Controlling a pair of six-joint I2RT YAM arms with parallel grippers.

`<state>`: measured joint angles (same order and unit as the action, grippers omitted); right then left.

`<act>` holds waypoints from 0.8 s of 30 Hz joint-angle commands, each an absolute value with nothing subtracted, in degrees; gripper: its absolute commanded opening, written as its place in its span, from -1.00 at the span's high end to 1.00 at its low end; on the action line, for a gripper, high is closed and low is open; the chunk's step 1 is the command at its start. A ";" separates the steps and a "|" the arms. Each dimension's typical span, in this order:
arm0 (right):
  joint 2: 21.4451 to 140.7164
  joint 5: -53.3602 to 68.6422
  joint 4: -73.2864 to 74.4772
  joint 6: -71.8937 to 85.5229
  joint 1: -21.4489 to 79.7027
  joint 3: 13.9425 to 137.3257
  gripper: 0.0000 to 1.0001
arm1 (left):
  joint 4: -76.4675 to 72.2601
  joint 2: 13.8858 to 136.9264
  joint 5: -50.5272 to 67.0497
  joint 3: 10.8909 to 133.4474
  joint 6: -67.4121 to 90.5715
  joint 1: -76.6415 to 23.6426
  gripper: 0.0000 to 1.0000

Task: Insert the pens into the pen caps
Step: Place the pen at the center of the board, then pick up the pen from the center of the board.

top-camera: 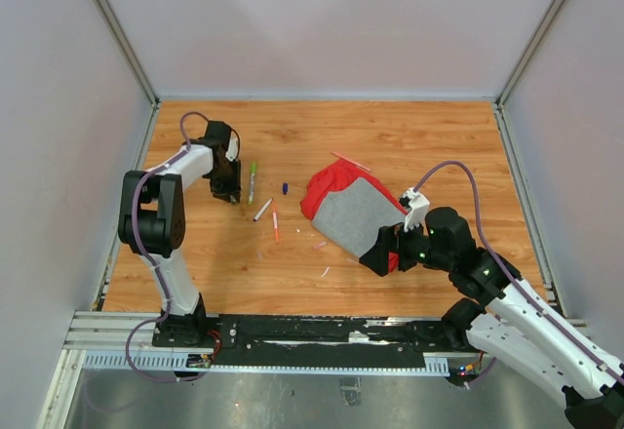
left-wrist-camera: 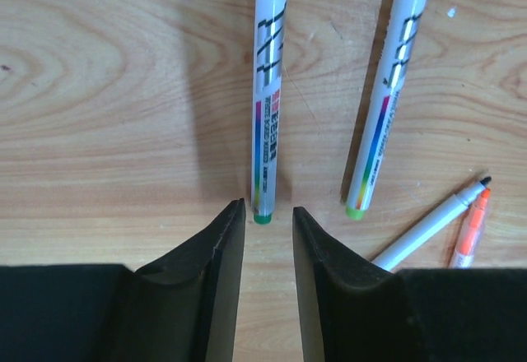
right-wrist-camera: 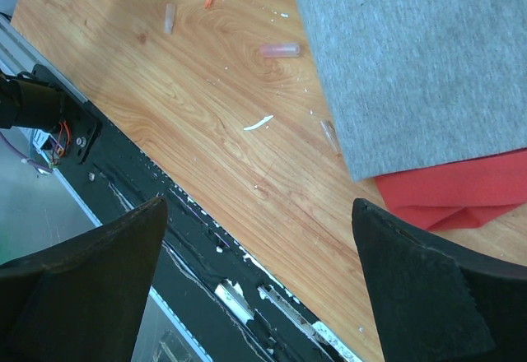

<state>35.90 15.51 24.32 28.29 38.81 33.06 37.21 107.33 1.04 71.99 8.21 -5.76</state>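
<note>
Green-ended pen [left-wrist-camera: 266,107] lies just ahead of the left end effector [left-wrist-camera: 268,211], which stands slightly spread, holding nothing; a skewed approach could roll it against the neighbouring pen [left-wrist-camera: 384,99]. Right end effector [right-wrist-camera: 259,206] gapes wide, empty.

I see the tabletop [left-wrist-camera: 99,90] in warm orange-brown, with a wavy wood grain. The first green pen [left-wrist-camera: 268,107] and the second green pen [left-wrist-camera: 387,107] have white barrels, green ends, black lettering and a thin rainbow stripe. The white pen [left-wrist-camera: 432,226] has a black tip. The orange pen [left-wrist-camera: 471,230] is bright orange. The cloth [right-wrist-camera: 428,58] is grey over red. The pink cap [right-wrist-camera: 280,49] is pale and half clear, and the blue cap [top-camera: 285,187] is dark blue.
</note>
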 commanded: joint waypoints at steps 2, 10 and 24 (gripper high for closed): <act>35.77 14.54 24.75 28.06 38.11 32.63 -0.88 | 39.42 99.85 1.48 73.61 8.62 -6.17 0.27; 37.52 6.77 29.00 26.38 38.13 35.92 -0.90 | 35.57 86.19 -6.04 70.16 10.70 -12.86 0.18; 45.55 -11.78 38.22 27.58 38.05 42.93 -0.75 | 25.73 64.96 -1.66 51.14 19.06 -19.29 0.17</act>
